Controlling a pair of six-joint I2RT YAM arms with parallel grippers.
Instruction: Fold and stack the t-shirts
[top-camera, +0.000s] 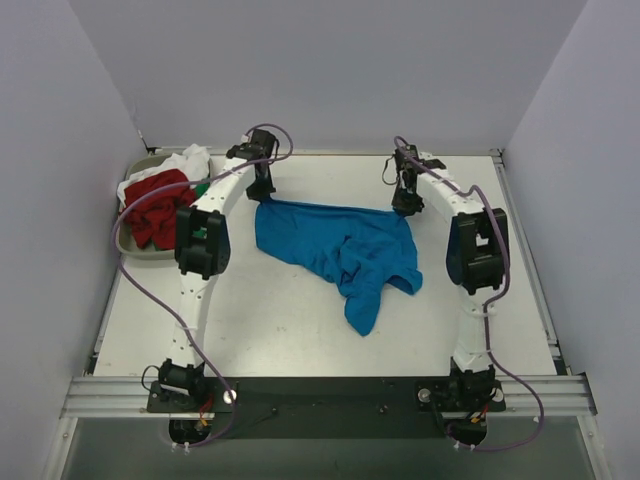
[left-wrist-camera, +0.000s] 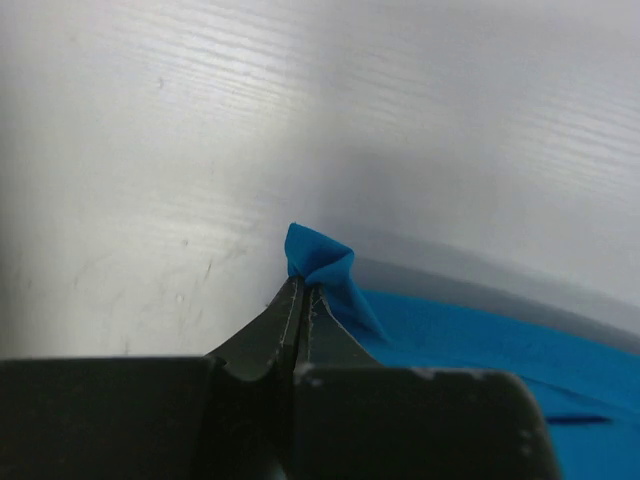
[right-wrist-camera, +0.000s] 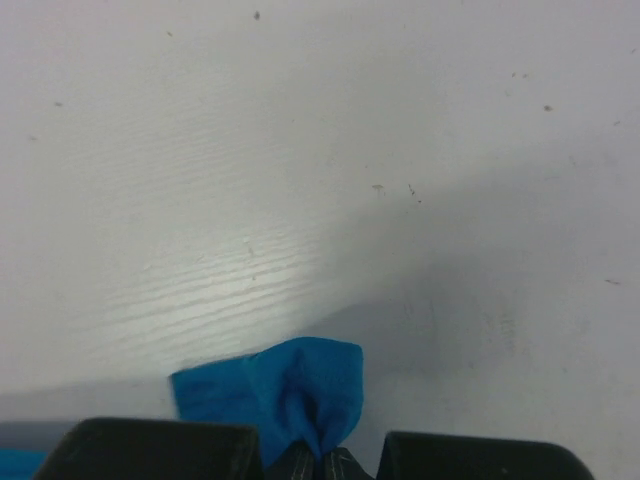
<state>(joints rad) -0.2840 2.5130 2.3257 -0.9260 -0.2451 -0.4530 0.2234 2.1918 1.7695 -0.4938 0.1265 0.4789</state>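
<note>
Left gripper (left-wrist-camera: 300, 285) pinches blue t-shirt (top-camera: 335, 245) corner; right gripper (right-wrist-camera: 320, 456) likewise; wrist and top views show.

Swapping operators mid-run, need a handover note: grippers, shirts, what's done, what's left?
Left gripper: shut on the far-left corner of the blue t-shirt.
Right gripper: shut on its far-right corner.
Blue t-shirt: on the table, far edge held between the grippers, near part bunched up.
Red t-shirt, white t-shirt and a bit of green cloth: heaped unfolded in the grey tray, far left.
Done: both corners gripped. Nothing folded, no stack.
Left: fold the blue one, then the others, and stack all.
</note>
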